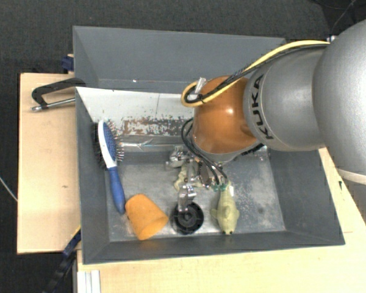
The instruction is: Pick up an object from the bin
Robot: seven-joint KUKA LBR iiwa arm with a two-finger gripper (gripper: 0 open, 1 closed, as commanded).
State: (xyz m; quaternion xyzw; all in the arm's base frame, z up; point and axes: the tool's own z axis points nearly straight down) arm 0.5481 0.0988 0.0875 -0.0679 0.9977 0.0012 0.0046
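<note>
My gripper point(188, 179) hangs low over the middle of the bin floor, its metal parts showing under the arm's wrist. Just below its tip, by the near wall, lies a small black round thing point(188, 218) with a ring-like top. A pale yellow-green lumpy thing point(226, 212) lies right of that, close to the gripper's right side. An orange cup-shaped thing point(145, 217) lies on its side to the left of the black one.
A blue-handled brush point(111, 163) with a white and black head lies along the left wall. The arm and its orange wrist cover hide the bin's middle and back right.
</note>
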